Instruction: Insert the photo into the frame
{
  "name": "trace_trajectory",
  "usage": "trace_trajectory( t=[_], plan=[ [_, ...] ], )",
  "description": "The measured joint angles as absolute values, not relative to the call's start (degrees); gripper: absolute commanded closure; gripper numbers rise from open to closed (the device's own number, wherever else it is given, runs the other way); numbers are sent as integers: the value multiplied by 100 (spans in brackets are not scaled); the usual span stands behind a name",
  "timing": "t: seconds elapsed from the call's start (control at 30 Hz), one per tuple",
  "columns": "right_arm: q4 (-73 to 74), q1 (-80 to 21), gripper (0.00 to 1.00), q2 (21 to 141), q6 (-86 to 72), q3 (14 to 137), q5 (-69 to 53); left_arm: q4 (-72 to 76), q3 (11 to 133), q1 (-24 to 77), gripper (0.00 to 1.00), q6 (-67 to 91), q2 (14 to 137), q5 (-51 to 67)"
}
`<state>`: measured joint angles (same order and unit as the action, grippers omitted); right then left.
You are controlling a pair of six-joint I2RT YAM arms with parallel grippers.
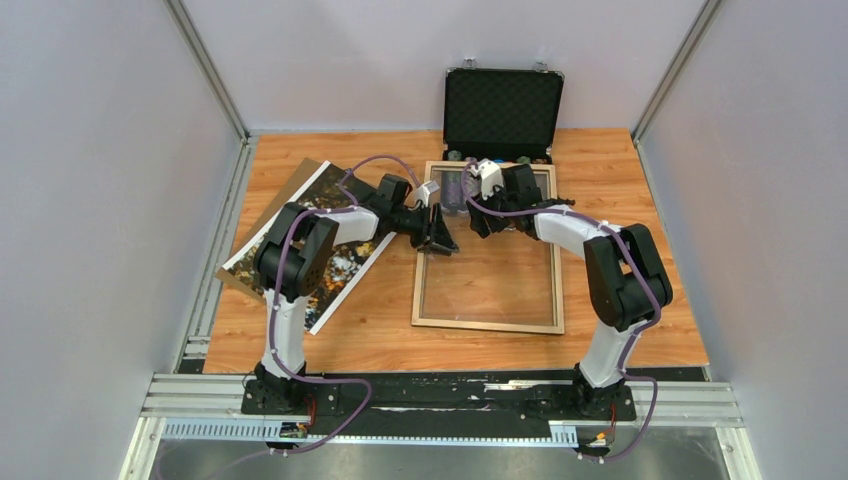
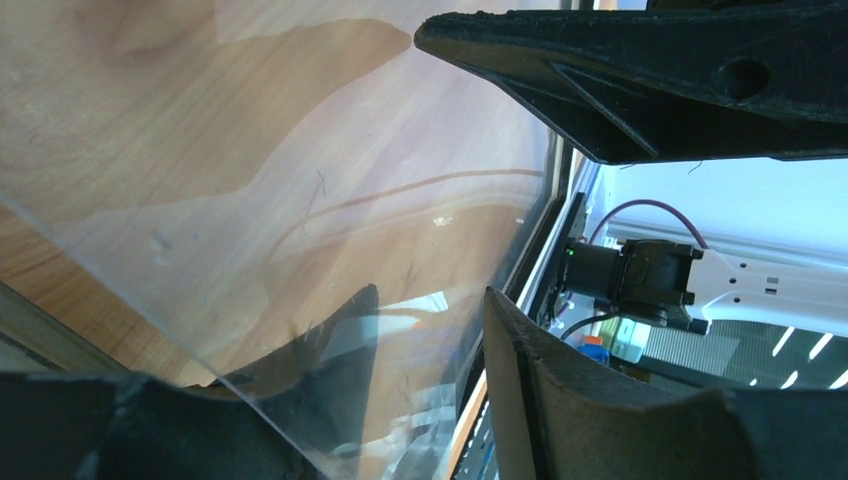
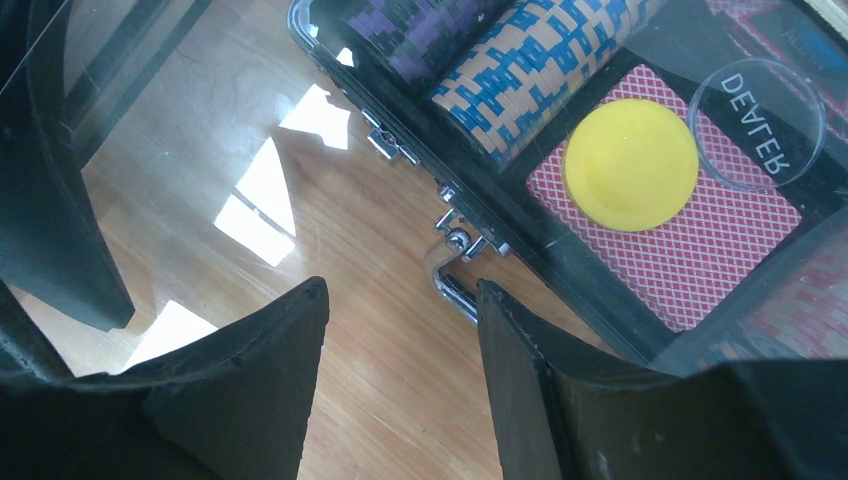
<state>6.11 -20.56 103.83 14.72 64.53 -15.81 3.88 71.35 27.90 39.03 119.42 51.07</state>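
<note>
The frame [image 1: 488,323], light wood with thin rails, lies flat in the middle of the table with a clear sheet [image 1: 490,275] in it. The photo [image 1: 340,268], dark trees with orange leaves, lies face up to its left, partly under my left arm. Over the frame's upper left rail my left gripper [image 1: 445,245] is open. In the left wrist view the raised edge of the clear sheet [image 2: 300,180] runs between the parted fingers of the left gripper [image 2: 430,292], over the left one. My right gripper [image 1: 478,222] hangs open close by, and the right wrist view shows the right gripper [image 3: 402,284] holding nothing.
A brown backing panel [image 1: 290,185] sticks out from under the photo. An open black chip case [image 1: 503,110] stands at the back, touching the frame's far rail; its chips [image 3: 520,70] and a yellow disc [image 3: 630,165] show in the right wrist view. Walls close in both sides.
</note>
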Motion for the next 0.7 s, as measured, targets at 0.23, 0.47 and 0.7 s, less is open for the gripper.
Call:
trace_trajectory(
  t=[0.23,0.47,0.7],
  plan=[
    [593,-2056,42,10385,1472,6451,-1568,252,7179,2816,30,3811,11850,5061],
    [537,-2056,42,10385,1472,6451,-1562,89,7262,2853,9,3712,11730,5022],
    [523,-2045,42,10385,1472,6445,-1553,-12,7299,2875,0,3664,11660,5000]
  ],
)
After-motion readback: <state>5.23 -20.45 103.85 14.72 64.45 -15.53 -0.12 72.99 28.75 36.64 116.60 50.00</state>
